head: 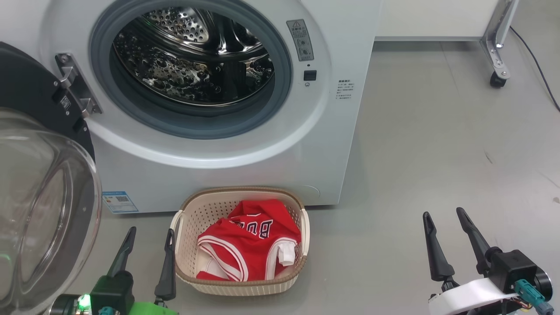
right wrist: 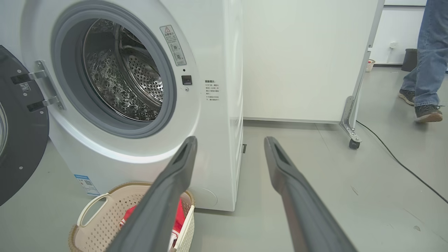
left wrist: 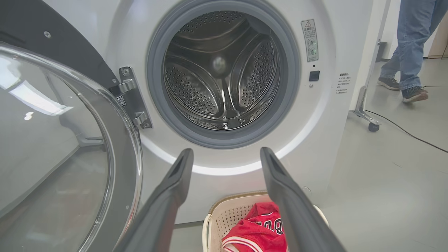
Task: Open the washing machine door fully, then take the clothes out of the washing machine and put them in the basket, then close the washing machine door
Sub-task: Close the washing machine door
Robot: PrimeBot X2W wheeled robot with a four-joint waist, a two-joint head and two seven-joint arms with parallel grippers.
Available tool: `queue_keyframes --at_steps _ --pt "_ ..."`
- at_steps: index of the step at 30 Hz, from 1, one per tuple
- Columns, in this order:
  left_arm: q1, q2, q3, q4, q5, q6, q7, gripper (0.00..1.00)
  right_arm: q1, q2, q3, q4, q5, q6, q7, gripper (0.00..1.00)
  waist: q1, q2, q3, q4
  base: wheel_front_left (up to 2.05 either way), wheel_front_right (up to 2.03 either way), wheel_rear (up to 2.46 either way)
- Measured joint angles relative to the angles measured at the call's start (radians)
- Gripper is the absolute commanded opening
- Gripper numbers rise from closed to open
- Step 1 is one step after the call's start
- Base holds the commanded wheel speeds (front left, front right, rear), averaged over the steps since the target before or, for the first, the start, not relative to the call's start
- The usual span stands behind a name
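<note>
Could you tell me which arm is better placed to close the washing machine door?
Left: the open door hangs beside the left claw; the right claw sits far off to the other side.

Head cam: high, pitched down at the washing machine (head: 262,175) front and the floor (head: 437,175) before it, fairly close; basket (head: 245,191) at bottom centre. Left wrist cam: low, near, looks along the left claw (left wrist: 226,153) almost square into the drum (left wrist: 217,70); washing machine door (left wrist: 52,140) crowds its left side. Right wrist cam: low, off to the right, looks past the right claw (right wrist: 230,140), catching the machine front obliquely plus its side wall. All three share drum, hinge (left wrist: 131,98) and basket. Both wrist cams share the person's legs (left wrist: 409,45) and the castor leg (left wrist: 365,112).
</note>
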State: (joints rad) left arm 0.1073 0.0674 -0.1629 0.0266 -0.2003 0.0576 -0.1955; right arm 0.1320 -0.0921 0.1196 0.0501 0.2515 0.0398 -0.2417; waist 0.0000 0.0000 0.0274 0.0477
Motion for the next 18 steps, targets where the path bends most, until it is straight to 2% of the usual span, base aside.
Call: queue_keyframes --at_steps 9,18 --pt "0.004 0.007 -0.006 -0.015 0.0 0.0 0.002 1.0 0.0 -0.001 0.0 -0.004 0.0 -0.003 0.003 1.0 0.0 0.0 -0.003 0.0 -1.16 1.16 0.0" --pt "0.008 0.011 -0.005 -0.033 0.0 -0.001 0.01 1.0 0.002 -0.001 0.0 -0.008 0.0 -0.007 0.008 1.0 0.0 0.0 -0.005 0.001 -0.8 0.8 0.0"
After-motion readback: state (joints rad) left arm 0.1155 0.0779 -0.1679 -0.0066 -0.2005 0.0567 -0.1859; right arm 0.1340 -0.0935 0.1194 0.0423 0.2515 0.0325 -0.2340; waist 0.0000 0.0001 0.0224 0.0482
